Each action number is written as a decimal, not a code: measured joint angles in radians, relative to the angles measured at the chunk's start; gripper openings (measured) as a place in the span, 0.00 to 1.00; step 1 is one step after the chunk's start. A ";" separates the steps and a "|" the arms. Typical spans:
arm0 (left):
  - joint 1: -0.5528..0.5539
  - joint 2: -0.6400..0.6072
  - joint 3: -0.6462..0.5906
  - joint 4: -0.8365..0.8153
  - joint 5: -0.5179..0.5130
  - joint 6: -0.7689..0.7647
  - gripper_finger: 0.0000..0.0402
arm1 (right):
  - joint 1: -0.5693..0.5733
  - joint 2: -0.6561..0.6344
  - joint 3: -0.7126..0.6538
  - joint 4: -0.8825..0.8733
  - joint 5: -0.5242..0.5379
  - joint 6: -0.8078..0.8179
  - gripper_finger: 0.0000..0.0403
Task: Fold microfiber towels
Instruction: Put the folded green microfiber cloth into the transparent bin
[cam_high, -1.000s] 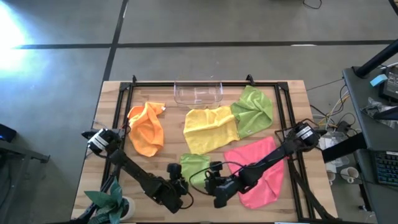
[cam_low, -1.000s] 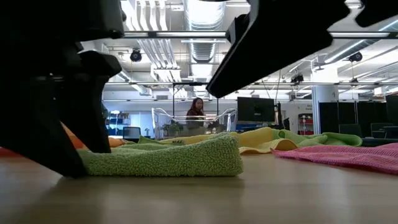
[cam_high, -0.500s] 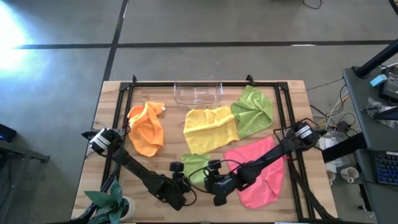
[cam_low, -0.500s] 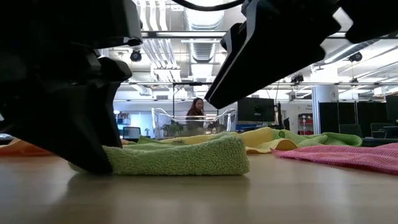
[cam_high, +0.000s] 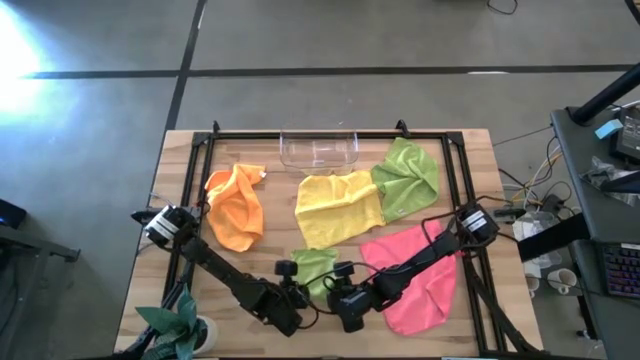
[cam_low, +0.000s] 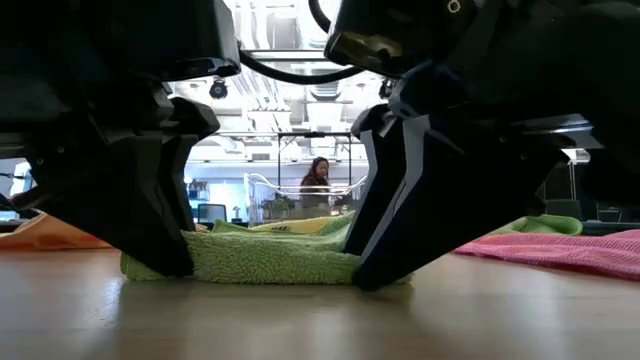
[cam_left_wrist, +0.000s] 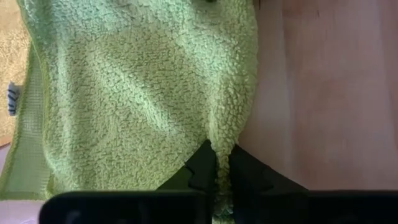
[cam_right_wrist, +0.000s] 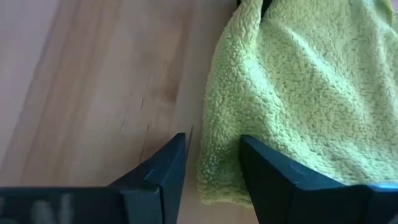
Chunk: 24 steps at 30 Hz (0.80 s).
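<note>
Your left gripper (cam_left_wrist: 217, 177) has its fingers pinched narrow on the near edge of the small lime green fleecy microfiber towel (cam_high: 314, 270), with a ridge of pile squeezed up between them in the left wrist view. That towel lies at the front middle of the wooden table (cam_high: 470, 145), just in front of the yellow square cloth (cam_high: 339, 206) and beside the pink cloth (cam_high: 415, 275). Your right gripper (cam_right_wrist: 211, 171) stands with its jaws apart astride the towel's other near corner; the cloth sits between the fingers, but nothing is clamped yet. I judge the two grippers are set at the two front corners so that the edge can be lifted evenly and carried over for a fold.

Both arms reach in low and long from the table's sides, meeting at the front, wrists tipped down so the fingertips rest at the table surface, as the low view shows with the towel lying flat between them. You would probably want the right jaws closed before any lift, or the cloth may drag lopsided.

The orange cloth (cam_high: 236, 205) and the second lime green cloth (cam_high: 408, 175) lie crumpled farther back, still unfolded, well apart from both grippers. Behind them stands the clear plastic tray (cam_high: 318, 150).
</note>
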 joint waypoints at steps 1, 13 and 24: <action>0.000 -0.001 0.000 0.002 0.002 0.000 0.04 | -0.001 0.001 0.001 -0.006 0.003 0.016 0.35; 0.044 -0.028 0.000 0.023 0.121 0.012 0.04 | -0.028 -0.019 -0.004 -0.054 0.021 0.125 0.03; 0.140 -0.205 0.016 -0.158 0.266 0.174 0.04 | -0.031 -0.134 0.141 -0.247 0.032 0.242 0.02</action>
